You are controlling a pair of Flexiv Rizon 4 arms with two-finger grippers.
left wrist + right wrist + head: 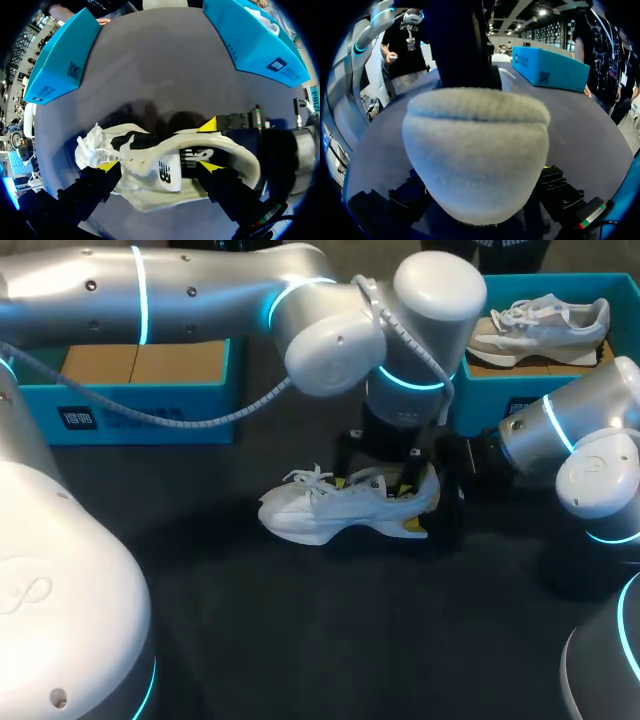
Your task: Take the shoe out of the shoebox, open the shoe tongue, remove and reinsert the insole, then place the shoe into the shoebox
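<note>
**Two claws crowd one shoe**

The shoe [340, 510] stands on its sole on the dark surface [300, 640], out of the shoebox [130, 405] at my left, which shows a bare cardboard floor. My right claw [411, 502] has the heel pinched from both sides, as best I can judge. My left claw [159, 165] hangs spread wide over the shoe's mouth and holds nothing.

What worries me:
- The two claws sit very near each other at the collar. A careless reach by the left one could knock the right.
- The heel is soft. If the right claw's hold slips, the shoe may twist away while I work inside it.
- The laces [92, 145] lie loose by one left tip and could snag.

The left wrist view alone looks down into the opening. It shows a white flap [167, 172] (the tongue, I think), the dark inside and one yellow tip of the right claw against the far side of the collar. The right wrist view gives only the heel, which hides that claw's own tips. The head view shows a second shoe [540, 325] lying in a second shoebox [520, 400] at my right, but my left wrist covers the shoe's mouth there
</note>
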